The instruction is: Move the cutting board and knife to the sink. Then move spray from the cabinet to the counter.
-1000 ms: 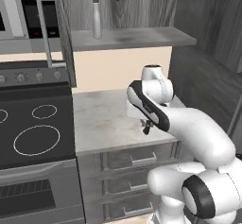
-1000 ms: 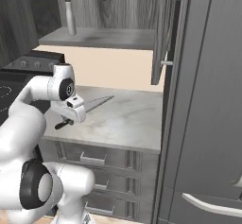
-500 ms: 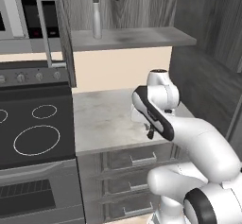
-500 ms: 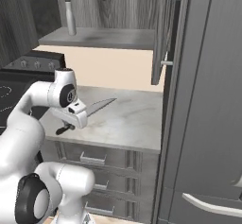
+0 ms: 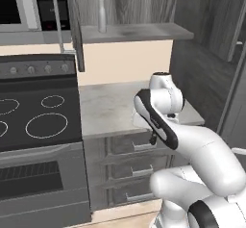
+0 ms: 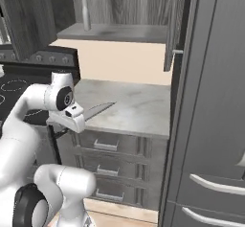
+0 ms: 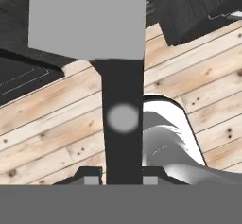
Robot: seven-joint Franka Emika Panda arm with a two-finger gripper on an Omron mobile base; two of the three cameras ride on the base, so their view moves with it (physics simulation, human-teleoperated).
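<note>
A white robot arm folds low in front of the marble worktop (image 5: 110,109), elbow bent and hand turned downward at the front edge, above the grey drawer units (image 6: 117,147). The claw (image 7: 120,178) is closed narrowly on the knife (image 6: 98,110): in the hand view the black handle (image 7: 122,124) runs straight up from between the two finger tips, with the flat grey blade (image 7: 87,20) broad at the top. In the right base view the blade juts out from the hand, pointing to the right over the worktop's front part, roughly level and clear of the surface; in the left base view the dark claw (image 5: 153,138) hangs below the white wrist, just past the worktop's edge.

Beneath the hand, the hand view looks down on a pale wooden plank floor (image 7: 52,124).

Above the worktop the dark wood-grain cabinet (image 5: 144,6) stands open, its door (image 6: 178,25) swung out with a silver bar handle. On its grey inner shelf (image 6: 115,32) the spray (image 5: 101,10), a slim pale bottle with a trigger top, stands upright near the shelf's left end, well apart from the arm. It shows too in the right base view (image 6: 85,10), against the cabinet's back wall.

A black glass cooktop (image 5: 33,121) with white ring markings lies to the left of the worktop, and a tall dark refrigerator (image 6: 215,101) rises at the right.
</note>
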